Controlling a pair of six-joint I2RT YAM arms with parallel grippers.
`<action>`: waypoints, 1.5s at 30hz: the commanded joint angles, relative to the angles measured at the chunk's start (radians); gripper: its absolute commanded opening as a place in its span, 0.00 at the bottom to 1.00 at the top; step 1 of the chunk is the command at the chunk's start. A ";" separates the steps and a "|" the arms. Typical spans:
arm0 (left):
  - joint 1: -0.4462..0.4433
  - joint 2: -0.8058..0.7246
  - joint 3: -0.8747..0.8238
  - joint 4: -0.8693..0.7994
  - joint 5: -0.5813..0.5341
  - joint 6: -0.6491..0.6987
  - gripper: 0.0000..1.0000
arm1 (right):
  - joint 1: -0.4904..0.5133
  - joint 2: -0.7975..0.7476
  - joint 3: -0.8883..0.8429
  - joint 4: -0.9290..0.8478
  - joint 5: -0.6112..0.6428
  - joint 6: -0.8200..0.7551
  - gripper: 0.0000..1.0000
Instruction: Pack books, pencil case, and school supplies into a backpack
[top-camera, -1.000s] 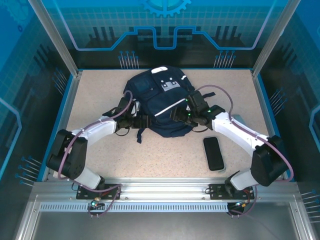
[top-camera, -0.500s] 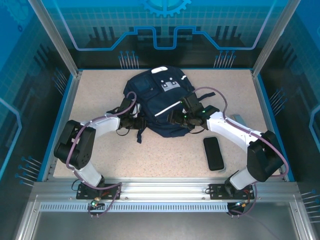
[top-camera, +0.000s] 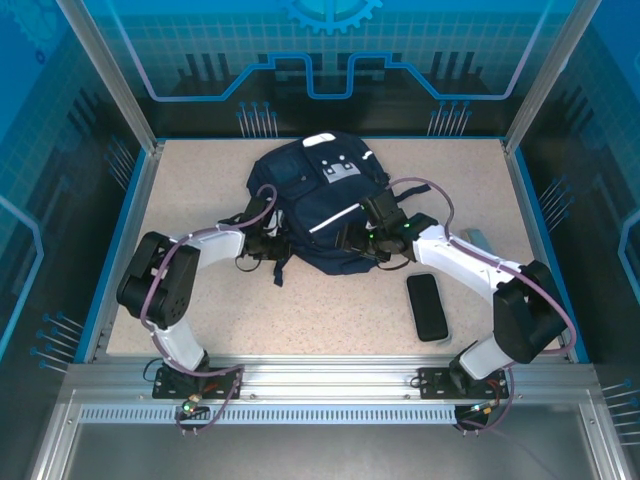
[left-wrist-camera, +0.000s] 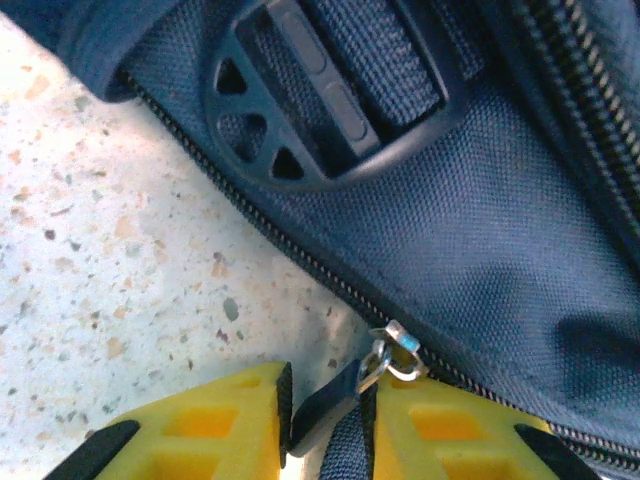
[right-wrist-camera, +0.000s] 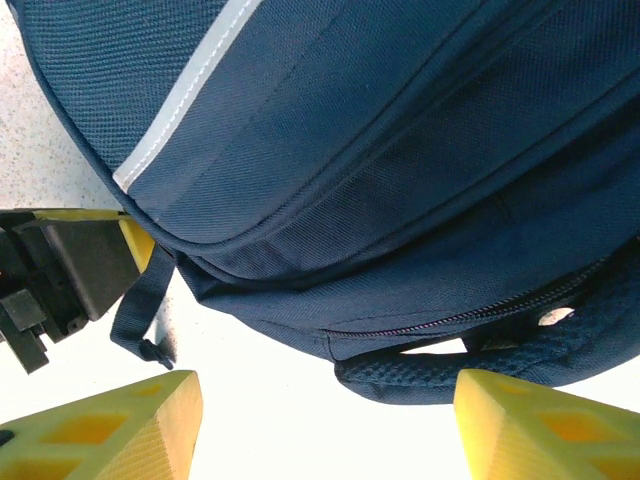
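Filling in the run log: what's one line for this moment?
left hand: shut on zipper pull | right hand: open, at backpack edge

We find no readable text anywhere; the white patches (top-camera: 341, 171) on top of the backpack (top-camera: 300, 210) carry small dark marks, too small for us to read

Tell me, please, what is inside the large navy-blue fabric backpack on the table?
Nothing inside shows; the fabric of the backpack covers any contents. In the left wrist view its zip runs shut, the left gripper pinching the dark pull tab.
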 joint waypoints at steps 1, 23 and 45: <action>0.009 0.022 0.040 -0.017 0.001 0.018 0.25 | 0.023 0.023 -0.011 -0.014 0.006 0.010 0.68; 0.007 -0.095 0.011 -0.112 0.021 0.003 0.00 | 0.041 0.163 -0.041 -0.001 0.147 0.106 0.62; -0.143 -0.184 -0.018 -0.165 0.164 -0.090 0.00 | 0.095 0.205 -0.136 0.167 0.115 0.302 0.53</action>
